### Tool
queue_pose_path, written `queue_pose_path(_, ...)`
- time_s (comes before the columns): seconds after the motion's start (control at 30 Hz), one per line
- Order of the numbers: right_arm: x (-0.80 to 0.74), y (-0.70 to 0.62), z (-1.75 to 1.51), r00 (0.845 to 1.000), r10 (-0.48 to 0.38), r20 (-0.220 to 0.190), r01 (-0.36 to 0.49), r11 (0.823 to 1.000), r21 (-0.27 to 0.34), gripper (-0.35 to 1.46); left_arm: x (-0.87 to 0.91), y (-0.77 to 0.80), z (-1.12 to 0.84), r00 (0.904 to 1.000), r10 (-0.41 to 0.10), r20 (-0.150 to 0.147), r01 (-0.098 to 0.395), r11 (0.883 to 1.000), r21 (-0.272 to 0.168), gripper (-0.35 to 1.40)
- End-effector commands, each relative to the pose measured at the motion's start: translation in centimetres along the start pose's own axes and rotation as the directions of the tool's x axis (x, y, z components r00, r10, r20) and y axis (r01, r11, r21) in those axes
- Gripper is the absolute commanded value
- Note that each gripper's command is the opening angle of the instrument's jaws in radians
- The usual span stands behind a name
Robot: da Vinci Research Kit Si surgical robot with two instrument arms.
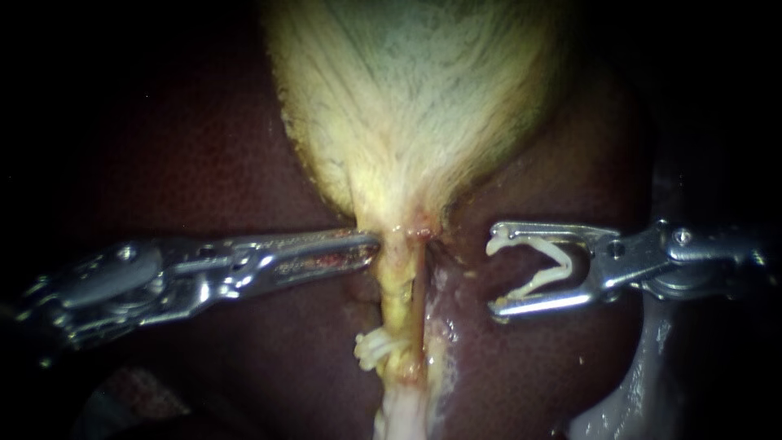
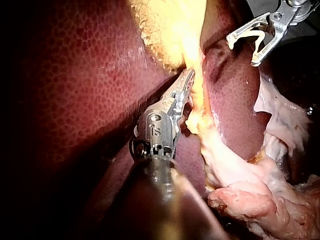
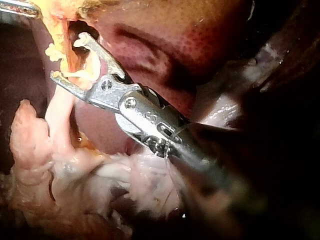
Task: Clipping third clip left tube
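The pale yellow gallbladder point(image 1: 407, 98) narrows into a yellowish tube point(image 1: 397, 297) that runs down over the dark liver point(image 1: 204, 163). A white clip point(image 1: 373, 349) sits across this tube low down. My left instrument point(image 1: 373, 244) comes in level from the left, its jaws lying together with their tips on the tissue at the gallbladder's neck. My right instrument point(image 1: 494, 273) stands just right of the tube, apart from it. Its jaws are spread wide and hold an open white clip point(image 1: 538, 273) between them. The right wrist view shows the loaded jaws point(image 3: 67, 57) close beside the tube point(image 3: 70, 55).
Pale fatty tissue point(image 1: 403, 415) hangs below the clipped stretch and spreads wide under the right instrument point(image 3: 125, 175). A glistening pale strip point(image 1: 436, 326) runs along the tube's right side. Liver point(image 2: 75, 90) surrounds both instruments.
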Motion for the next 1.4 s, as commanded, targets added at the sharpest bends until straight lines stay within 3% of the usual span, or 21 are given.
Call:
queue_pose_path(0.03,0.00,-0.01,0.02,1.000,0.000,0.000,0.000,1.000,0.001,0.60,-0.01,0.00,-0.01,1.0000,0.000,0.000,0.000,1.000,0.000,-0.35)
queue_pose_path(0.27,-0.05,-0.06,0.37,1.000,-0.014,0.000,0.014,1.000,0.020,0.60,-0.04,0.06,-0.21,1.0000,0.000,-0.003,0.000,1.000,0.006,-0.35)
queue_pose_path(0.47,-0.19,-0.12,0.81,1.000,0.008,0.001,-0.008,0.999,0.042,0.60,-0.02,0.16,-0.47,1.0000,0.002,-0.001,-0.002,1.000,-0.005,-0.35)
queue_pose_path(0.67,-0.31,-0.10,1.12,1.000,0.019,0.004,-0.020,0.998,0.055,0.60,-0.03,0.17,-0.65,1.0000,0.002,0.000,-0.002,1.000,-0.011,-0.35)
queue_pose_path(1.13,-0.67,0.07,1.51,0.999,0.043,0.010,-0.044,0.997,0.063,0.60,-0.08,-0.05,-0.69,1.0000,-0.001,0.003,0.002,1.000,-0.019,-0.35)
queue_pose_path(1.4,-0.75,0.02,1.81,0.999,0.047,0.017,-0.049,0.994,0.094,0.60,-0.09,-0.08,-0.63,1.0000,-0.002,0.003,0.002,1.000,-0.019,-0.35)
